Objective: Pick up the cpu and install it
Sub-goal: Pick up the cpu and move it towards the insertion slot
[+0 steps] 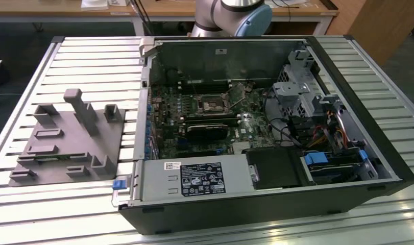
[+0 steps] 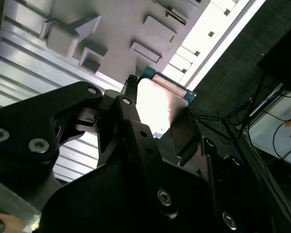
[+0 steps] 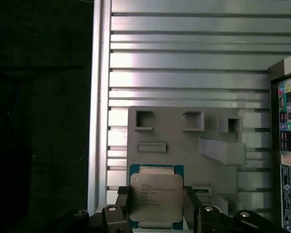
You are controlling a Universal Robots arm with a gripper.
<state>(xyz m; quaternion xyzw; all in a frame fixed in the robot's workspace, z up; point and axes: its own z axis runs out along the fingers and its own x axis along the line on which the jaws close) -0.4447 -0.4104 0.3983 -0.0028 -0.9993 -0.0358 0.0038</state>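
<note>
At the exterior view's left, the grey fixture plate [image 1: 64, 138] sat on the slatted table [image 1: 91, 51]. Above it, in the first wrist view, the fingers [image 3: 124, 206] were clamped on opposite edges of the cpu [image 3: 155, 196], metal top showing. The socket [image 1: 212, 105] lay to the exterior view's right, inside the open case [image 1: 261, 204].
</note>
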